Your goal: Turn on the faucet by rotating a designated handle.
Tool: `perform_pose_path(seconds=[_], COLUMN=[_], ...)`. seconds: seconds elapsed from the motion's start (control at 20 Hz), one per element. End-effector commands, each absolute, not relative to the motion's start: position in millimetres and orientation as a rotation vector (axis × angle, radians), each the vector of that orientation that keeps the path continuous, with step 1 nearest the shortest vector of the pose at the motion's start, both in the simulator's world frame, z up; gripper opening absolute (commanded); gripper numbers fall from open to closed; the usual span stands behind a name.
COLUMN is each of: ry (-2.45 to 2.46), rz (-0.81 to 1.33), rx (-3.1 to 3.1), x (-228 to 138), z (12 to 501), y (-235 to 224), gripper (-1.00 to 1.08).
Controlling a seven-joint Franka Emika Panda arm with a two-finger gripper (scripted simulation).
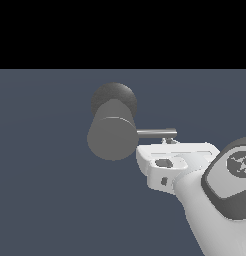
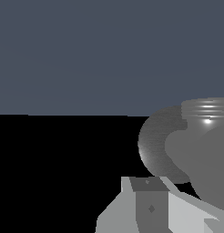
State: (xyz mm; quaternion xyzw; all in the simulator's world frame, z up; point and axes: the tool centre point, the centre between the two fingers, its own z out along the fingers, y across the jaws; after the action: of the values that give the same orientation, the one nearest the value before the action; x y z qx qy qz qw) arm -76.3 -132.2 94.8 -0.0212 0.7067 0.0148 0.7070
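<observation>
Faucet (image 1: 111,137) seen centre frame, exterior view; rod handle (image 1: 156,133) projected toward 3 o'clock. Gripper (image 1: 169,141) placed just under handle tip, touching or nearly. Jaw opening cannot be told; nothing seen held. Push advised near tip, square to rod.

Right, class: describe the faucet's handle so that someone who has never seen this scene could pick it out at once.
Find the faucet, a thick grey cylinder with a flat round face, in the exterior view. From its side, a thin straight rod runs toward that view's right: the handle. It is far slimmer than the cylinder and grey metal, unlike the white tool just below it.
</observation>
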Motion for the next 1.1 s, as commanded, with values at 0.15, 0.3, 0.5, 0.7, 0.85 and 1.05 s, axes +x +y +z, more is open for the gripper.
perform_pose_path(seconds=[0.15,0.3,0.5,0.7,0.85,1.05], ry=[1.57,1.57,1.571,1.594,1.592,1.588], rz=[0.033,0.033,0.033,0.035,0.034,0.034], rx=[-0.047,-0.047,-0.047,-0.039,-0.04,-0.041], x=[-76,-76,-76,-76,-76,-76], z=[112,121,133,125,135,147], y=[-134,-134,-136,-138,-136,-132], gripper=[-1.0,-1.0,-1.0,-1.0,-1.0,-1.0])
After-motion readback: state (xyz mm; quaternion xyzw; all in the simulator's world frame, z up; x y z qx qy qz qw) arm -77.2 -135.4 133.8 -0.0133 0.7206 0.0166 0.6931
